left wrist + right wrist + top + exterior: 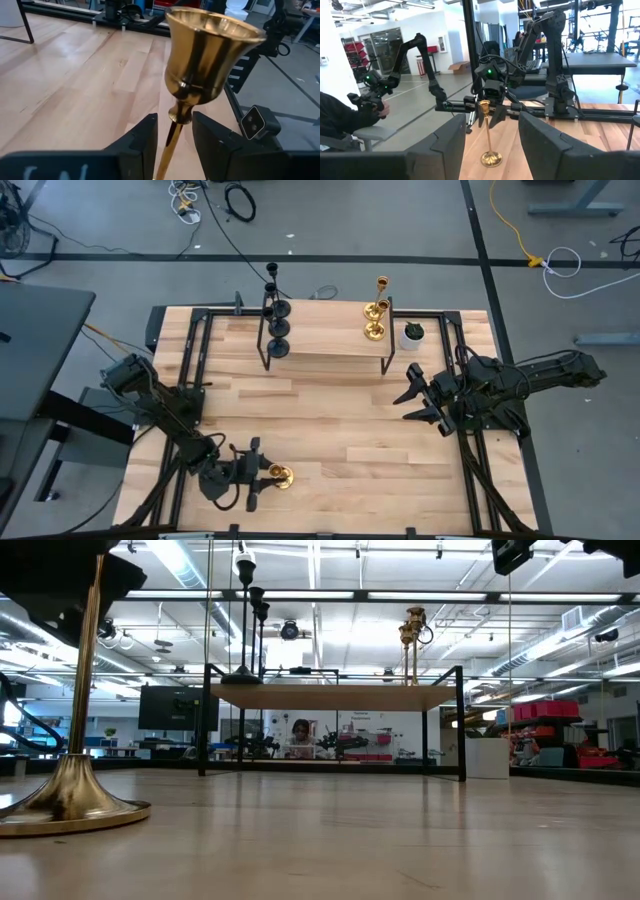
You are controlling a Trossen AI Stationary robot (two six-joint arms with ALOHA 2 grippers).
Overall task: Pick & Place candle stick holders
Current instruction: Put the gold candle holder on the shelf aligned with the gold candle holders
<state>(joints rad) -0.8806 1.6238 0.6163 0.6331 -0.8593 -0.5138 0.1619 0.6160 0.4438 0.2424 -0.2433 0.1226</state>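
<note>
A gold candle stick holder stands upright on its round base near the table's front left. My left gripper is open, with one finger on each side of the holder's thin stem, just below the cup. The right wrist view shows the same, with the base on the wood. Three black holders and two gold ones stand on a raised wooden shelf at the far middle. My right gripper is open and empty over the table's right side.
A small white pot with a green plant stands on the table by the shelf's right end. The shelf's black legs stand on the table. Bare wood lies between the shelf and the near edge. A person's sleeve and hand show beyond the table.
</note>
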